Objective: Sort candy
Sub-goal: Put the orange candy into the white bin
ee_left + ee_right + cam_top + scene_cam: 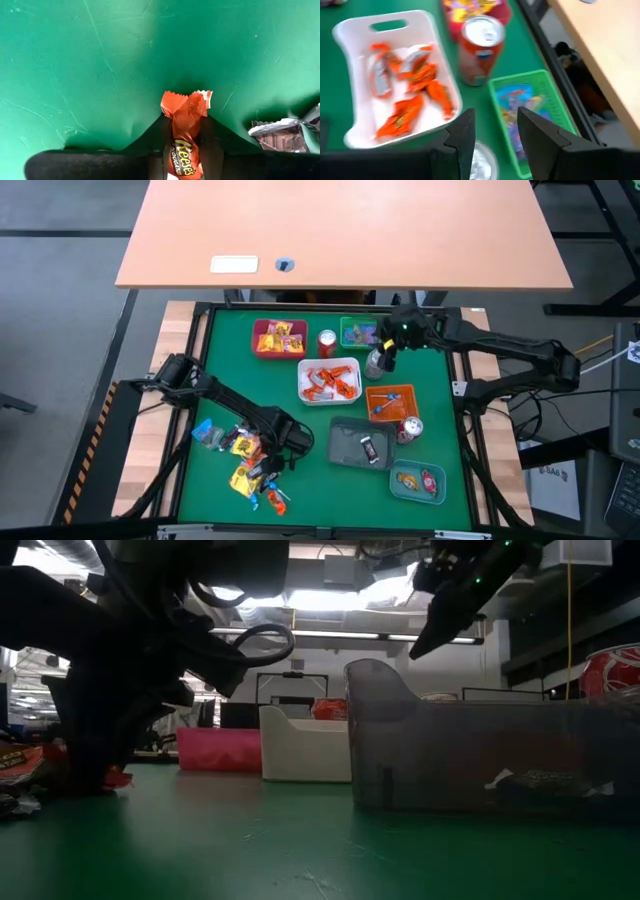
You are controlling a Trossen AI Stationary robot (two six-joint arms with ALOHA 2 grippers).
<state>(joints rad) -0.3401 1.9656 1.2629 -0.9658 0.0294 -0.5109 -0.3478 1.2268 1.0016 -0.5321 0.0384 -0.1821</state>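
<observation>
A loose pile of wrapped candy (245, 462), yellow, orange, blue and red, lies on the green mat near the table's near-left corner. My left gripper (290, 442) is low beside the pile's right side and shut on an orange Reese's sweet (186, 127). My right gripper (385, 352) hangs open above the far middle of the table, over a silver can (482, 162) between the white tray (350, 35) and the green tray (555, 100). It holds nothing. My left gripper pinches the orange Reese's sweet between its two fingers (162, 135), which lie along the wrapper's sides. The crimped end of the wrapper (186, 102) sticks out past the fingertips over the mat. I cannot tell whether the sweet is clear of the mat.
Trays stand across the mat: red with yellow sweets (278, 338), white with orange ones (330, 380), green (358, 332), orange (390, 402), grey (362, 445), teal (418, 482). A red can (327, 342) and another can (410, 428) stand between them. A dark sweet (280, 137) lies beside my left gripper.
</observation>
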